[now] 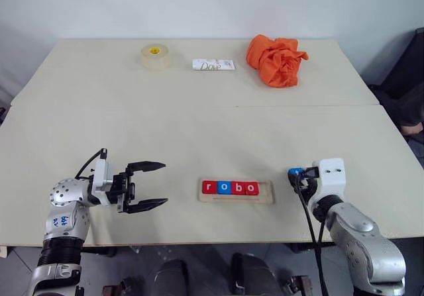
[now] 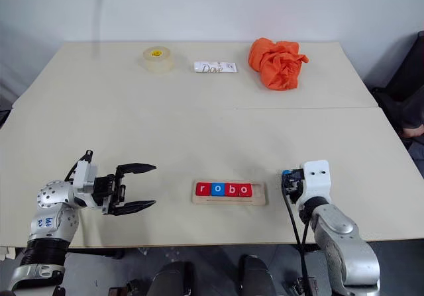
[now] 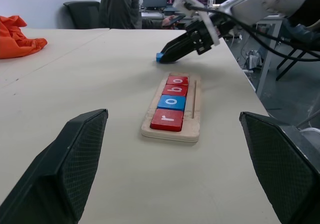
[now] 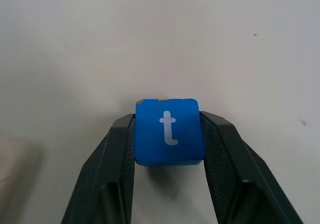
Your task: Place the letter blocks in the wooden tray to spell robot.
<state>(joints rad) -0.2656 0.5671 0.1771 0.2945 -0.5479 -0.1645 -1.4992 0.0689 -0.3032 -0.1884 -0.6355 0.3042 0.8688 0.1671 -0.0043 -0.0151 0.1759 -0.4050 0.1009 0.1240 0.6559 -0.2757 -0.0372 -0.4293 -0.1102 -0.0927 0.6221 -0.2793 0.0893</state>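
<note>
The wooden tray (image 1: 265,191) lies near the table's front edge, at the middle. Four letter blocks sit in it side by side: a red r (image 1: 209,187), a blue o (image 1: 224,187), a red b (image 1: 238,187) and a red o (image 1: 252,188). The tray's right end slot is bare. To the right of the tray my right gripper (image 1: 296,175) is shut on the blue t block (image 4: 168,131), one finger on each of its sides, low over the table. My left gripper (image 1: 154,185) stands open to the left of the tray, pointing at it, with nothing between its fingers (image 3: 80,154).
At the table's far side are a tape roll (image 1: 154,56), a white Dove wrapper (image 1: 212,65) and a crumpled orange cloth (image 1: 275,59). A seam (image 1: 199,105) runs across the table. A person (image 3: 125,6) sits at a desk beyond the table's right end.
</note>
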